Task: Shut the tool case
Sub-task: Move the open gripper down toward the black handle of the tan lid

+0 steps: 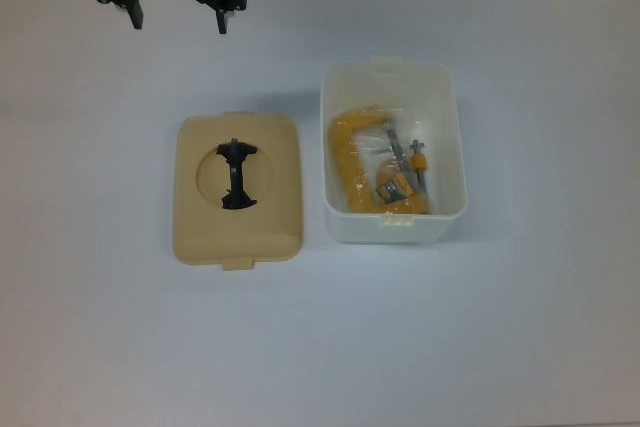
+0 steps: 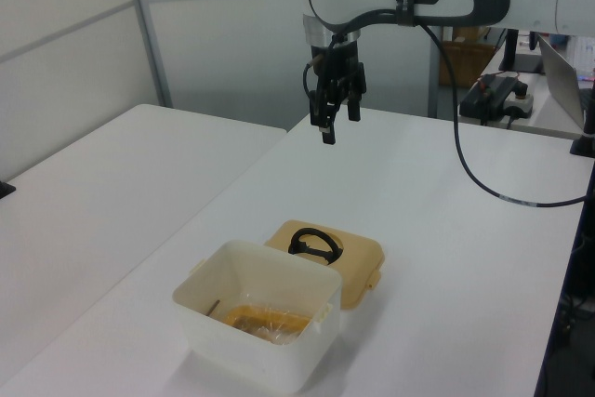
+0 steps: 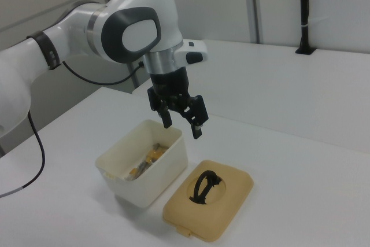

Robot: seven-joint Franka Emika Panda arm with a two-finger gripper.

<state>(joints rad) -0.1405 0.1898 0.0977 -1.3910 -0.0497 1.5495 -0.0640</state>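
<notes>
Tub [image 1: 392,152] open on tabletop [image 1: 500,327], beige lid [image 1: 238,190] flat just beside it, fingers [image 3: 197,127] spread, empty, above the table away from both, yellow clamp [image 1: 375,162] fully seen only in top view.

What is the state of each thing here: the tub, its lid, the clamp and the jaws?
White tub: open, upright on the table.
Beige lid: off, flat beside the tub, handle up.
Yellow clamp: lying inside the tub.
Gripper: jaws open, empty, above the table, away from both.

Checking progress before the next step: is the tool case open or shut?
Open. The beige lid lies flat on the table beside the white tub, handle up.
</notes>
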